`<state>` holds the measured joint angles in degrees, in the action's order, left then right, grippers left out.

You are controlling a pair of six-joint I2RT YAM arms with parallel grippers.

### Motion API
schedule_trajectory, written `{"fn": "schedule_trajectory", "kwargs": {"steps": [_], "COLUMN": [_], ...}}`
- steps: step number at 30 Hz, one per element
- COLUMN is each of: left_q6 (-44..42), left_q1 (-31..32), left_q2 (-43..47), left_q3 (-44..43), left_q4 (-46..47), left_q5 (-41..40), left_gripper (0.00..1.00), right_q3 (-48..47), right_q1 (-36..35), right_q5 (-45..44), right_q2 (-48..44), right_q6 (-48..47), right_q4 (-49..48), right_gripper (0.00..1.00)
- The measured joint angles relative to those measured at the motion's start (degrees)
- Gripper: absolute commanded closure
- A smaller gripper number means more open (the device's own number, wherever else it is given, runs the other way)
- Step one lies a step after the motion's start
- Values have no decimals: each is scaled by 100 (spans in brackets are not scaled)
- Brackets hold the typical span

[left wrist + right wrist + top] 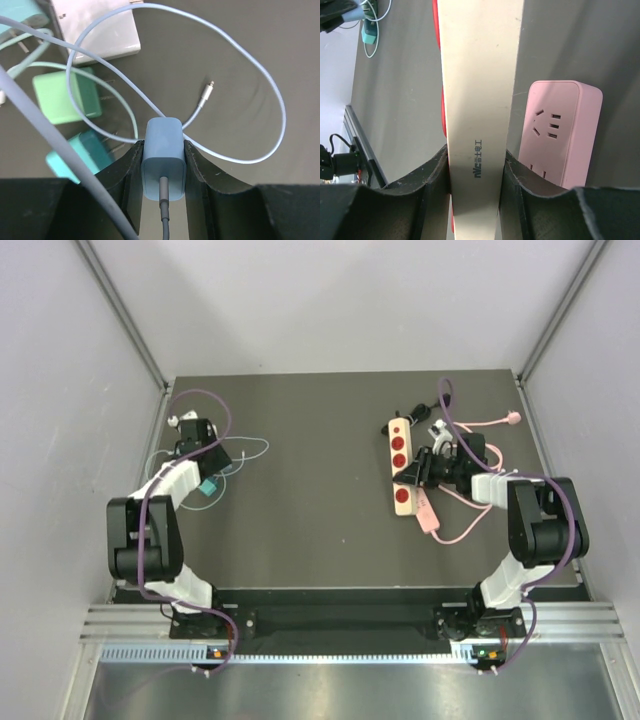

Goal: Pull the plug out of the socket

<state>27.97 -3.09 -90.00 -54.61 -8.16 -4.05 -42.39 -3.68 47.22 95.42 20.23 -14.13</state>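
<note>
Clamping a blue plug, the left hand sits at the left of the tabletop, pale cable looped ahead, well apart from the beige power strip; the right hand is clamped on that strip, pink socket block just beside it

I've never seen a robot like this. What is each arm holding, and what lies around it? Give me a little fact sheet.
Left gripper: shut on a blue charger
Right gripper: shut across a beige power strip
Beside the strip: pink power strip, lying alongside
Near the left gripper: green charger, teal charger, white adapter
Blue charger and beige strip: at opposite sides of the table, not plugged together
</note>
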Motion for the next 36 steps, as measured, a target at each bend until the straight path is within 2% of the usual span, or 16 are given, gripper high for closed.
{"fn": "schedule_trajectory", "kwargs": {"steps": [7,8,12,19,26,36], "left_q6": [22,22,44,68,59,37], "left_q1": [-98,-125,-221,-317,-378,-389], "left_q2": [-612,-684,-793,-796,-227,1681], "left_q3": [-374,-422,-459,-466,-448,26], "left_q4": [96,109,125,125,63,127], "left_q5": [179,195,278,326,474,669], "left_gripper": [74,67,52,33,23,20], "right_q3": [0,0,0,0,0,-354], "right_q1": [0,0,0,0,-4,-348], "right_q5": [70,76,90,129,168,385], "right_q2": [72,81,90,175,186,723], "right_q6": [-4,-7,-4,-11,-15,-46], "right_q4": [-13,-17,-39,-63,-66,138], "right_gripper": [100,100,100,100,100,100]}}
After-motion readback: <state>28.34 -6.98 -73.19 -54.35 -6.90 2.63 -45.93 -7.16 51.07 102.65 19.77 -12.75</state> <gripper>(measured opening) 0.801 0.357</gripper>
